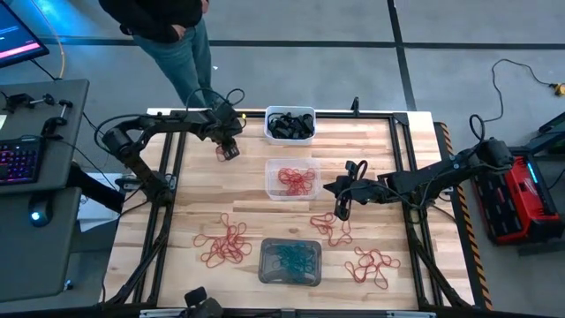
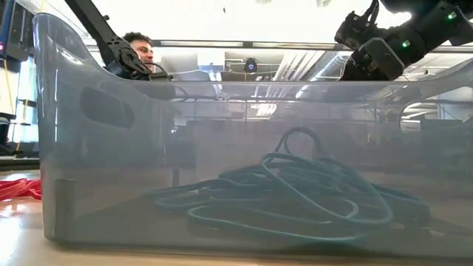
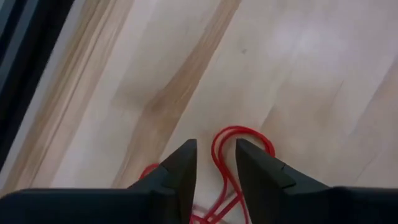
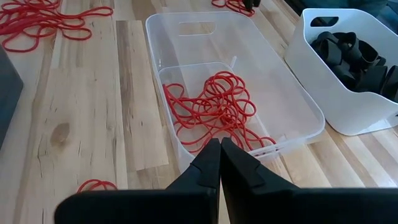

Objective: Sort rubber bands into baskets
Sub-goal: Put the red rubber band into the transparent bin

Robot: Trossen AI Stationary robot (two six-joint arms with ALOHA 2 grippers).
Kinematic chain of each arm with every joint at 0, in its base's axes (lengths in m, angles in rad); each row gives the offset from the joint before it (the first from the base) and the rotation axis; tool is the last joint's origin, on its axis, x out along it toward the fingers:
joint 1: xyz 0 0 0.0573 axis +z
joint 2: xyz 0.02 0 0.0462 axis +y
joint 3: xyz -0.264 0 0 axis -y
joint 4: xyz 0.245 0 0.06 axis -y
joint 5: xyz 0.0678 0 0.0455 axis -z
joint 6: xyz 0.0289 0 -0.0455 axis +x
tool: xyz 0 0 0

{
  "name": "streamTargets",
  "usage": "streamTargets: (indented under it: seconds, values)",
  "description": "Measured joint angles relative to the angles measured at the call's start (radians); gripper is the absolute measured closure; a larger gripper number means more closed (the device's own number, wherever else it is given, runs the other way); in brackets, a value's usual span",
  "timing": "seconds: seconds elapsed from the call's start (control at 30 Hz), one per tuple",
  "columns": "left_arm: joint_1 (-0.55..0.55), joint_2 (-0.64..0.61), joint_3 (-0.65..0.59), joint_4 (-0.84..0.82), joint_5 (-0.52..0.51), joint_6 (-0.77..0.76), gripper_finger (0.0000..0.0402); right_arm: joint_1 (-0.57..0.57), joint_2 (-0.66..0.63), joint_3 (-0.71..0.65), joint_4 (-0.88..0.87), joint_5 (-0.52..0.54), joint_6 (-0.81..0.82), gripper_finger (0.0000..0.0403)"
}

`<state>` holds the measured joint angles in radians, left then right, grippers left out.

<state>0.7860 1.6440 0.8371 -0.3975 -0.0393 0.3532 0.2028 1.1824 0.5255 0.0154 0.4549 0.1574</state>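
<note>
While the left tool (image 3: 216, 163) hangs over the bench (image 1: 380, 150) beside the white basket (image 1: 290, 124), jaws parted around a red band (image 3: 239, 140), close squarely and carry it to the clear basket (image 4: 186, 28); right tool (image 4: 220, 158) shut, idle nearby.

Robotics lab: framed workbench (image 1: 388, 141), computer desk (image 1: 44, 132)

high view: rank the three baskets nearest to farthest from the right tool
From the right tool:
1. Clear basket of red bands, just beside it toward the table's middle.
2. Grey basket of teal bands, at the table's near edge.
3. White basket of black bands, at the far edge.
</note>
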Motion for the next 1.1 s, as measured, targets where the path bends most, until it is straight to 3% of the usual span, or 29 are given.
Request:
streamTargets:
  seconds: [0.43, 0.8, 1.1]
  values:
    - [0.000, 0.000, 0.000, 0.002, 0.007, 0.025, 0.0392, 0.000, 0.000, 0.000, 0.000, 0.000, 0.002, 0.0403]
    - [-0.025, -0.007, 0.000, -0.009, 0.008, 0.065, 0.0401, 0.000, 0.000, 0.000, 0.000, 0.001, 0.024, 0.0403]
    - [-0.074, -0.082, 0.000, -0.015, 0.000, 0.089, 0.0401, 0.000, 0.000, 0.000, 0.000, 0.001, 0.026, 0.0403]
